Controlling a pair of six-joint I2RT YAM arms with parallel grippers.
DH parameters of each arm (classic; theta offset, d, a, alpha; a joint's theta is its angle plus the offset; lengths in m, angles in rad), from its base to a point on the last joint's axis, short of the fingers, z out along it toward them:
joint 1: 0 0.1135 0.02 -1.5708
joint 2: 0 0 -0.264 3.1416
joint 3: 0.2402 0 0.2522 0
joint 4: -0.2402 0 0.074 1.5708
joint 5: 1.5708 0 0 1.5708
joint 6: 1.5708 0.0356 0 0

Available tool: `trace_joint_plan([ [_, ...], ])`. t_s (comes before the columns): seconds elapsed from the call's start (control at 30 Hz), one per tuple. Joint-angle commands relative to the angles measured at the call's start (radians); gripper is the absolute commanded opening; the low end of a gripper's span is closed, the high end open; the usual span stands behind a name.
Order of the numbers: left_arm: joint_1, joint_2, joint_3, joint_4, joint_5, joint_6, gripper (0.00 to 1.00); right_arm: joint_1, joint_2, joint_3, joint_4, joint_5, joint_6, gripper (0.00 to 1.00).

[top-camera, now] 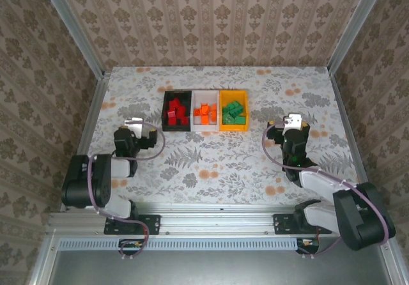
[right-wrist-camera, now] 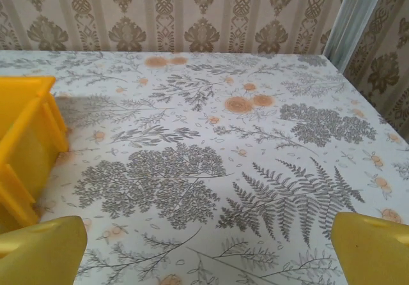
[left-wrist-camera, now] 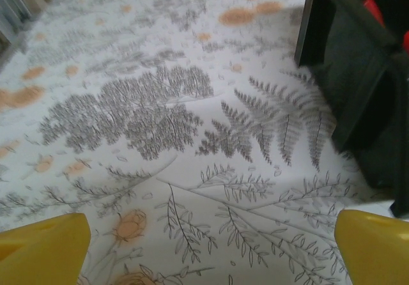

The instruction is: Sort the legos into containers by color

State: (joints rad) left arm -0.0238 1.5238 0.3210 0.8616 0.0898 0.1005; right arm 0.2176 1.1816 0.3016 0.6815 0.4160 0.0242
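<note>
Logged red legos (top-camera: pixel 176 112) in black bin (top-camera: pixel 164 111), orange legos (top-camera: pixel 205 112) in white bin (top-camera: pixel 205 128), green legos (top-camera: pixel 234 114) in yellow bin (top-camera: pixel 233 128), bins touching in a row. Could not count single bricks: too small. Found left gripper (top-camera: pixel 134 124) spread wide, empty, left of black bin; bin blurred and cropped at right edge in left wrist view. Found right gripper (top-camera: pixel 293 120) spread wide, empty, apart from yellow bin; bin cropped at left edge in right wrist view.

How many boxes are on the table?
3, in a row: black bin on the left holding red legos, white bin in the middle holding orange legos, yellow bin on the right holding green legos. None looks hidden.
</note>
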Motion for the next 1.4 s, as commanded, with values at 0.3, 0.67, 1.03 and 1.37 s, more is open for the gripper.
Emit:
trace_joint_plan([
  [0.3,0.037,0.007,0.085,-0.020,0.009,-0.047,1.00,-0.066,0.063,0.012,0.207,-0.100,-0.083,1.00],
  [0.67,0.036,0.009,0.086,-0.018,0.007,-0.046,1.00,-0.069,0.299,-0.037,0.418,-0.125,-0.077,1.00],
  [1.03,0.031,0.008,0.085,-0.019,-0.007,-0.043,1.00,-0.198,0.350,0.115,0.152,-0.336,0.011,1.00],
  [1.37,0.025,0.008,0.085,-0.019,-0.013,-0.042,1.00,-0.198,0.354,0.108,0.177,-0.337,0.008,1.00],
])
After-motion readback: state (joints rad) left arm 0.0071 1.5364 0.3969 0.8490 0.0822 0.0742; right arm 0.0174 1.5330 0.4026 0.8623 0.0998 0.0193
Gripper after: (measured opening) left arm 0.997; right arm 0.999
